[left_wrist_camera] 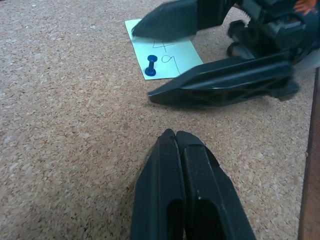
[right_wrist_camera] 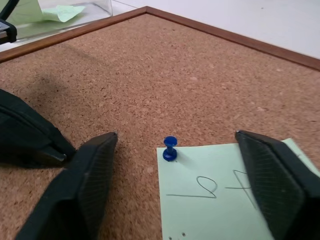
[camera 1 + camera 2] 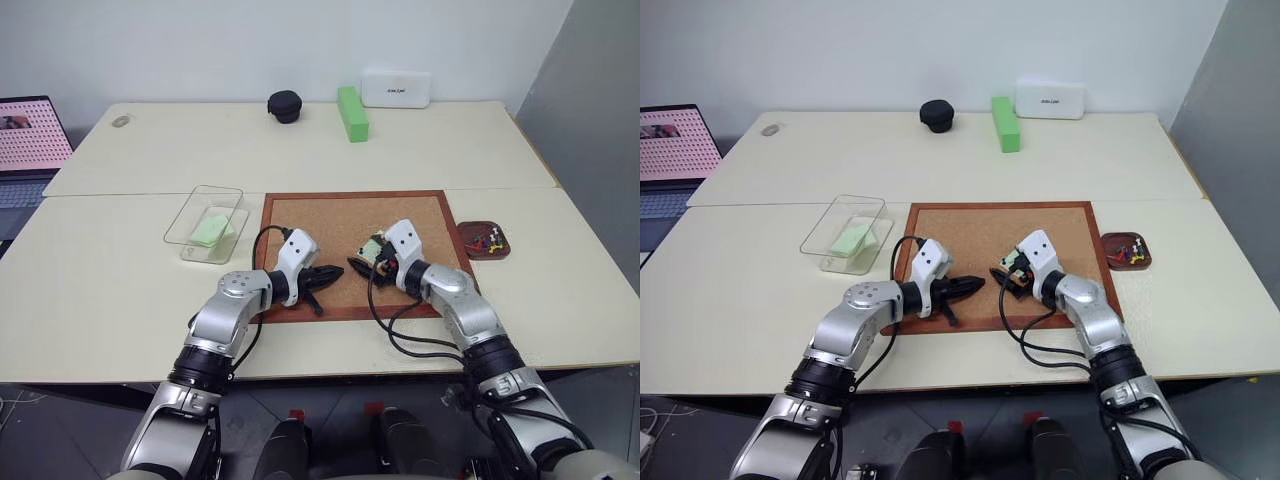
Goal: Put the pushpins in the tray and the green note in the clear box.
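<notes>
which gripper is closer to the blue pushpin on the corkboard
Right. The right gripper has its open fingers either side of the blue pushpin; the left gripper, shut, sits farther away on the corkboard.

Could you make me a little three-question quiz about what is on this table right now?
1. True or false: the blue pushpin pins a green note to the corkboard.
2. What lies in the clear box? A) pushpins B) green paper C) nothing
3. Fill in: the left claw is ____, while the right claw straddles the pin with its fingers apart.

Key: 1 true; 2 B; 3 shut.
</notes>
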Tool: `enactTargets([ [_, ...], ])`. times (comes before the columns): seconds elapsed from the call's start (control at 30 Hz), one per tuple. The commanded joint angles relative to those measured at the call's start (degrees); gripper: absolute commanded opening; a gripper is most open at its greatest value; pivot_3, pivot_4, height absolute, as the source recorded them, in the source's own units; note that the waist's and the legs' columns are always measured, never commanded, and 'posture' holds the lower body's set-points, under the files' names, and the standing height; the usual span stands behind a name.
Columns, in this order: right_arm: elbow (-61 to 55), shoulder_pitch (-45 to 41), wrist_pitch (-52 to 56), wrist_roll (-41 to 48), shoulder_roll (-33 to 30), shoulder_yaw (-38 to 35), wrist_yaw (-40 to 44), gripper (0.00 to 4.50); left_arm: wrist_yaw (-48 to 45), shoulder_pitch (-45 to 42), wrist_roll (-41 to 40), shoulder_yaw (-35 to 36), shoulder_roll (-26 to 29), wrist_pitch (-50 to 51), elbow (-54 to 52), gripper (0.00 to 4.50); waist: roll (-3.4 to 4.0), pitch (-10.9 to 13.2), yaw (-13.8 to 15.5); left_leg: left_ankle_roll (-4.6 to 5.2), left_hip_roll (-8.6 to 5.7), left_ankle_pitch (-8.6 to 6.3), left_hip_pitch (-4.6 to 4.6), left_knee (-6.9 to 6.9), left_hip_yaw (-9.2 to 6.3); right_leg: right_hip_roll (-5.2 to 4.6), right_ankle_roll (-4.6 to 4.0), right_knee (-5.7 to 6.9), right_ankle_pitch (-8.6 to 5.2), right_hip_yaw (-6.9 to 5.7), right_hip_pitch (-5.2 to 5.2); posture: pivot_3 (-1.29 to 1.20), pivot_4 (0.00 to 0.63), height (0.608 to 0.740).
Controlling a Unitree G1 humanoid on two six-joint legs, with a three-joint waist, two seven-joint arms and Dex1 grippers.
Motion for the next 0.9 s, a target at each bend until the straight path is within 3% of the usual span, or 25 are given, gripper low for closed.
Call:
enactTargets([
  [0.03,1.0,-1.8,-2.1,-0.3,0.5,-0.8,0.3,2.87,0.4,1.2,0.7,-0.8,0.4,1.4,0.5,0.0,0.0,0.0,-0.1,0.0,0.0,0.0,0.0,0.0,0.0,0.0,0.0,0.0,0.0,0.0,0.0,0.0,0.15,0.74],
  [0.47,2.4,-1.5,-3.4,-0.9,0.7,-0.5,0.9,0.06,0.3,1.9,0.8,-1.0,0.6,1.1,0.1,0.0,0.0,0.0,-0.5,0.0,0.0,0.0,0.01,0.0,0.0,0.0,0.0,0.02,0.0,0.01,0.0,0.0,0.15,0.74],
  [0.63,0.9,-1.3,-3.0,-0.5,0.7,-1.3,0.0,0.06,0.5,2.0,0.7,-1.2,0.3,1.2,-0.3,0.0,0.0,0.0,-0.5,0.0,0.0,0.0,0.01,0.0,0.0,0.0,0.0,0.02,0.0,0.01,0.0,0.0,0.15,0.74],
  [0.9,-12.4,0.9,1.9,5.9,0.6,-4.9,0.9,0.06,0.9,3.0,0.6,-1.2,0.3,1.4,-1.1,0.0,0.01,0.0,-0.4,-0.01,-0.01,0.0,-0.08,-0.02,-0.03,-0.01,-0.01,-0.01,0.0,0.0,-0.04,0.0,0.15,0.74],
])
